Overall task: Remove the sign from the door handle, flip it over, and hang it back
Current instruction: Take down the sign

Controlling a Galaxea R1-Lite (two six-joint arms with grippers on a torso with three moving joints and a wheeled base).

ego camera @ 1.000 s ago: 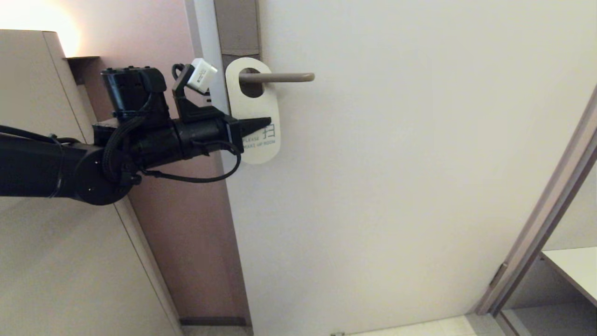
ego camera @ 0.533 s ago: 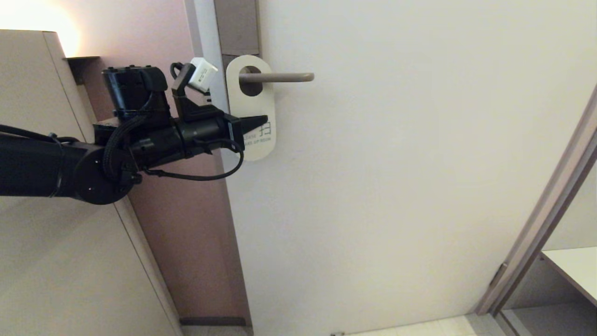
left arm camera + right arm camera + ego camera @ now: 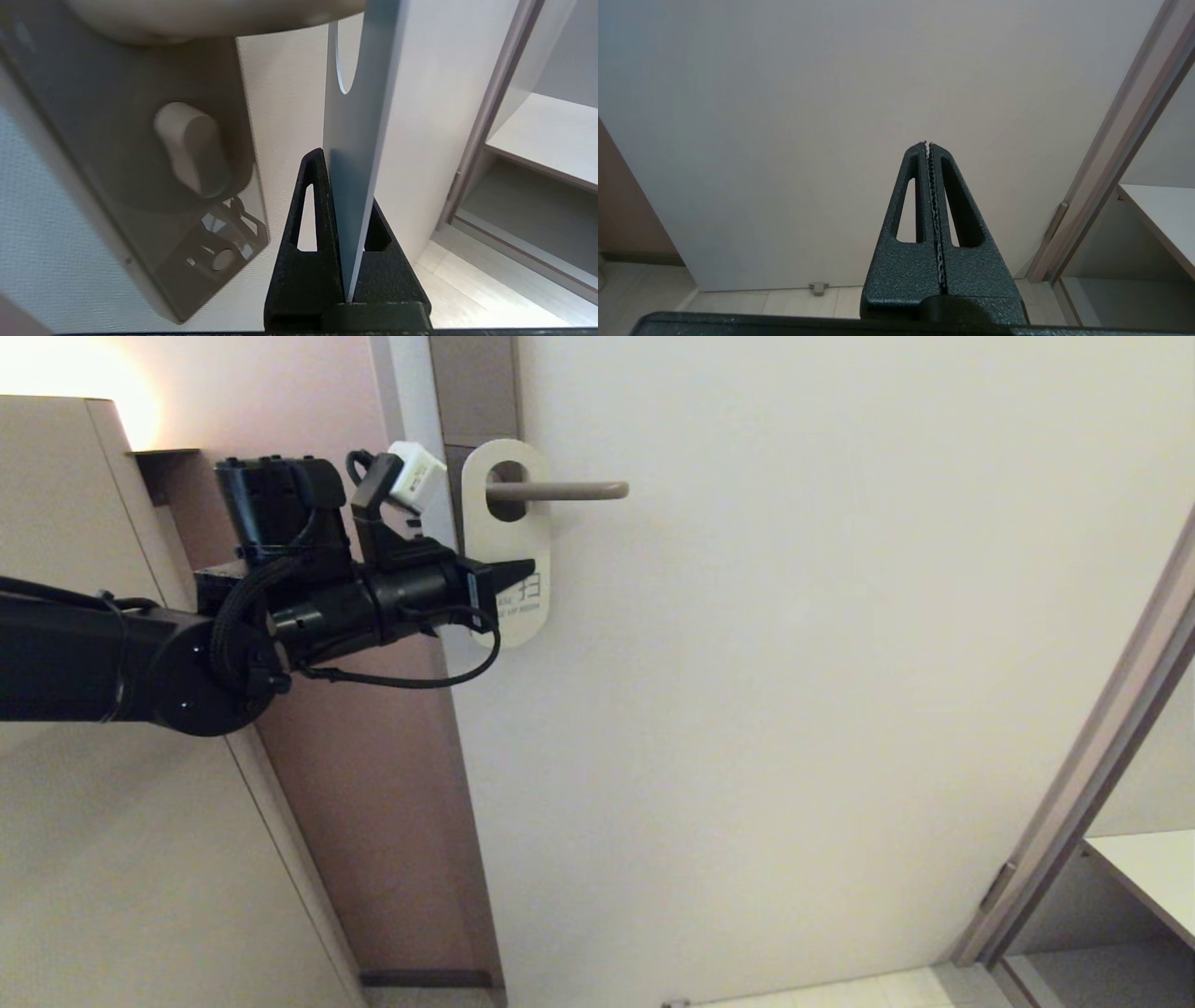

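The sign (image 3: 509, 537) shows its white face and hangs with its oval hole around the door handle (image 3: 560, 491), near the plate. My left gripper (image 3: 518, 581) is shut on the sign's lower half, coming in from the left. In the left wrist view the sign (image 3: 359, 121) stands edge-on between the black fingers (image 3: 310, 205), one face toward the lock plate (image 3: 140, 154), and the handle (image 3: 210, 14) crosses above. My right gripper (image 3: 928, 144) is shut and empty, parked low facing the door, out of the head view.
The white door (image 3: 794, 663) fills the middle. A beige cabinet (image 3: 84, 803) and a pink wall stand at left. A door frame (image 3: 1092, 756) and a shelf (image 3: 1153, 877) are at lower right. A door stop (image 3: 818, 288) sits on the floor.
My left gripper has shifted the sign and straightened it. The sign's hole now sits differently around the handle and its lower end has moved.
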